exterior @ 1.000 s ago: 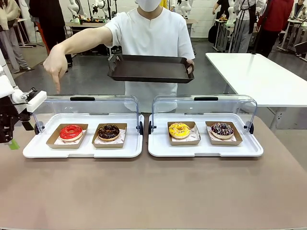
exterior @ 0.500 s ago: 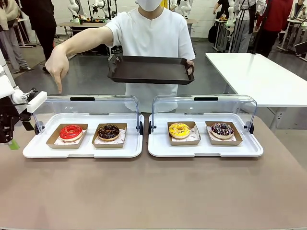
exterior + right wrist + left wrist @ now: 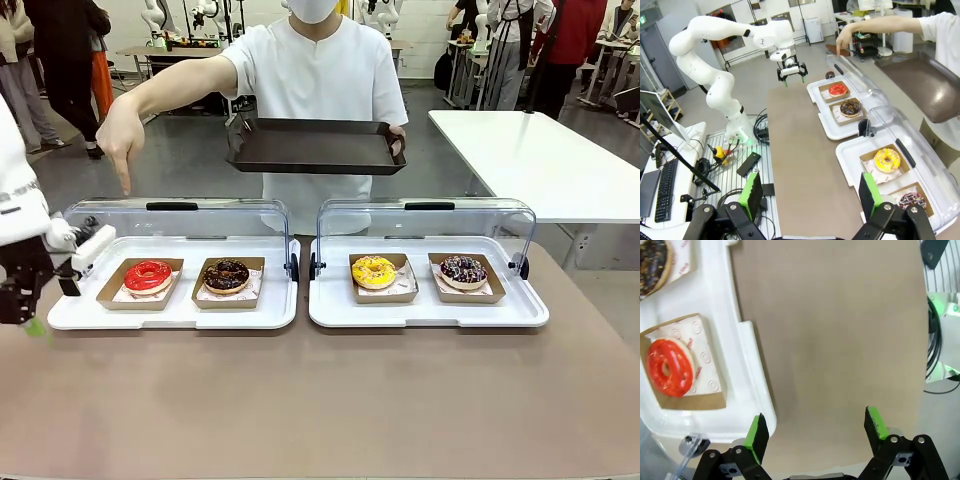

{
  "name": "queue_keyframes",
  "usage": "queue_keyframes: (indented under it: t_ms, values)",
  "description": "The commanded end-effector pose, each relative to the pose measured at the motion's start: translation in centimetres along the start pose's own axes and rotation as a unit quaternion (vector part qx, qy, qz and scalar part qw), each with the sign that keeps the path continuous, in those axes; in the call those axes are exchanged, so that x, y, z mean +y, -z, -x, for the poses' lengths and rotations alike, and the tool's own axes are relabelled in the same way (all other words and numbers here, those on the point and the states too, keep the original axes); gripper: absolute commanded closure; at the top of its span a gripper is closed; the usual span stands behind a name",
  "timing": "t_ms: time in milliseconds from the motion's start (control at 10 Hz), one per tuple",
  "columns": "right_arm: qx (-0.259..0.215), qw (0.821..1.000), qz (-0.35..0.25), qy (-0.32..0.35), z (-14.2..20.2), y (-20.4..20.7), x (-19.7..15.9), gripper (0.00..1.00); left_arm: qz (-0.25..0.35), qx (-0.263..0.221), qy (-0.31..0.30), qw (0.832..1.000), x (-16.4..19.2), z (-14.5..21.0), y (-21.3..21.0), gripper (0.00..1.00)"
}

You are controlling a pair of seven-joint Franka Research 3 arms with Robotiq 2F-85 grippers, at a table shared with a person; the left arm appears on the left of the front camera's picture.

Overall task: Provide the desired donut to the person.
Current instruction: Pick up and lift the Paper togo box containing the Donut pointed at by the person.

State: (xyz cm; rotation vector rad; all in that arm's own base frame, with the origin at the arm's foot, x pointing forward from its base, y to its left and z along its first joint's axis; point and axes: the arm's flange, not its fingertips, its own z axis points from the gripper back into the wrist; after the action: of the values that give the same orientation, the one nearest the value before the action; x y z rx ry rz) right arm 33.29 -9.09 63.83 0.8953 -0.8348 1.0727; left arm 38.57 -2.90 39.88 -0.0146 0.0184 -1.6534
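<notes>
The person [image 3: 315,70] in a white shirt stands at the far side, holding a dark serving tray [image 3: 315,145] in one hand. The other hand [image 3: 120,150] points down over the red-iced donut [image 3: 148,275], which lies in a cardboard boat in the left white tray [image 3: 170,318]. My left gripper [image 3: 30,322] hangs open just off that tray's left end; in the left wrist view its fingers [image 3: 759,432] frame bare table beside the red donut [image 3: 669,367]. My right gripper [image 3: 810,194] is open, high above the table's right end.
A chocolate donut [image 3: 227,274] shares the left tray. The right tray [image 3: 430,318] holds a yellow donut [image 3: 374,271] and a dark sprinkled donut [image 3: 463,269]. Both clear lids [image 3: 180,215] stand raised at the back. Brown table stretches free in front of the trays.
My left arm has dropped lower and shifted a little toward the left tray's end. The person's pointing hand and the dark tray hold still.
</notes>
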Motion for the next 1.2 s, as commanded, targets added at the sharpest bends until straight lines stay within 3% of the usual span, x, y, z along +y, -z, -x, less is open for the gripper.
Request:
queue_keyframes:
  t_ms: [0,1100]
  values:
    - [-0.001,1.000,-0.005,0.000,0.0,-0.1,-0.1,0.00,-0.021,0.013,0.001,1.000,0.9,-0.1,1.6,0.00]
    - [-0.001,1.000,-0.005,0.000,0.0,-0.1,-0.1,0.00,-0.076,-0.008,-0.029,0.997,6.9,0.0,4.5,0.00]
